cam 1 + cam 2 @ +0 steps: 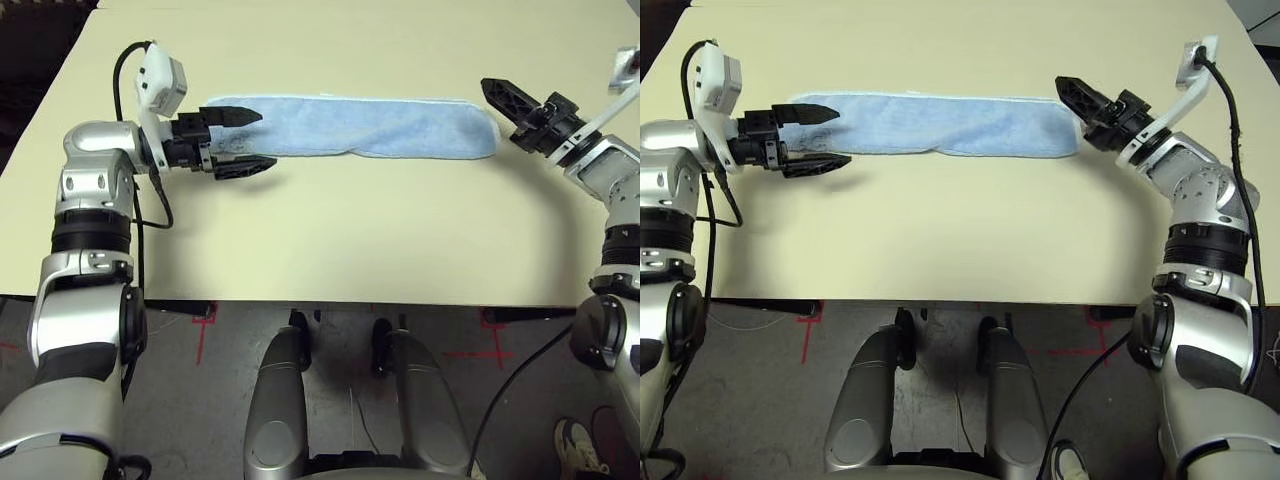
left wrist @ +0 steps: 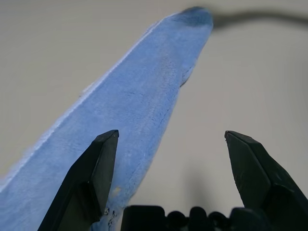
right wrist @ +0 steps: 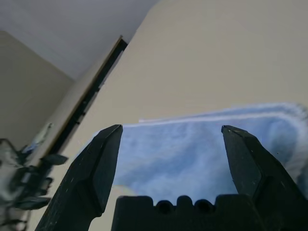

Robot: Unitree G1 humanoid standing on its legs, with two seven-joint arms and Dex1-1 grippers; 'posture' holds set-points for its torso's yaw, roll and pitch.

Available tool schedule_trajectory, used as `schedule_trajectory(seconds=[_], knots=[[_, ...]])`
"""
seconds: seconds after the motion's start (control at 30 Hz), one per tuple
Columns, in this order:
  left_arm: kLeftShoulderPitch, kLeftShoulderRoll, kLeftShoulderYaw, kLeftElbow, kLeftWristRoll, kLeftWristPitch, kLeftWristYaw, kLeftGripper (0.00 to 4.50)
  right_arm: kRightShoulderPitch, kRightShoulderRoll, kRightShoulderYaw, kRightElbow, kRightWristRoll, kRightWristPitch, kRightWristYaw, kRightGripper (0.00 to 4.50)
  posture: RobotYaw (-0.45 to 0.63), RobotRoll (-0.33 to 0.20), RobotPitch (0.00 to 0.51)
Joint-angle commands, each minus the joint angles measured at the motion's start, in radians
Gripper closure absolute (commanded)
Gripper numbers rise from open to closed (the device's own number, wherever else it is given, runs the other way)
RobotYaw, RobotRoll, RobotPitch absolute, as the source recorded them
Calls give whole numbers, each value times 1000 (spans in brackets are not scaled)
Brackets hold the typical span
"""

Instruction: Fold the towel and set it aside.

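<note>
The light-blue towel lies folded into a long narrow strip across the far half of the table, white stitching along its far edge. My left gripper is open at the strip's left end, one finger over the cloth and one over the bare table in front of it. In the left wrist view the towel runs away past the fingers. My right gripper is open just off the strip's right end, slightly raised. The towel shows between its fingers in the right wrist view.
The cream table has bare room in front of the towel and behind it. Its front edge runs near my body. A black cable loops from the left wrist camera. Red tape marks lie on the floor below.
</note>
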Motion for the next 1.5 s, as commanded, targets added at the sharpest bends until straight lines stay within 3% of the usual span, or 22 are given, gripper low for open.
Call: schedule_trajectory(seconds=[0.03,0.43,0.73,1.23,1.5], knots=[[2,8,-31,-1,-2,5,-27,29,45,-39,-62,-49,82,140,-51,37,24,0,353],[-5,-5,-46,-12,-17,30,-23,29,177,-96,-257,-95,268,405,-230,37,22,0,357],[-3,-6,-56,-30,-23,46,-25,29,250,-23,-338,-158,360,452,-367,37,19,0,363],[2,-7,-60,-61,-34,73,-19,29,145,37,-199,22,247,172,-367,37,35,0,360],[-2,-5,-62,-63,-32,73,-18,29,82,43,-147,84,227,143,-348,37,38,0,356]])
